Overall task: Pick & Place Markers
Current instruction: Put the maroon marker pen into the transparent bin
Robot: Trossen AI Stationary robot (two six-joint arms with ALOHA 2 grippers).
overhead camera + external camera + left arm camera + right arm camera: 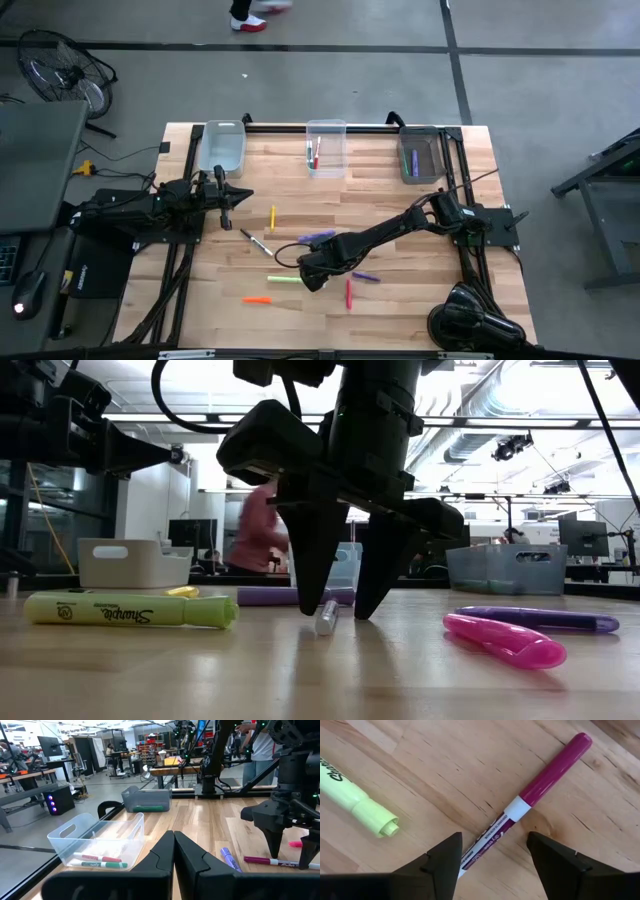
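The right gripper stands low over the table, its fingers spread wide either side of a purple-capped marker that lies flat between them, not yet gripped. Just beside it lies a light green highlighter; on its other side lie a pink marker and a purple one. Well apart, the left gripper hangs pinched together, holding nothing.

Overhead, table-level and two wrist views, all sharing the table.
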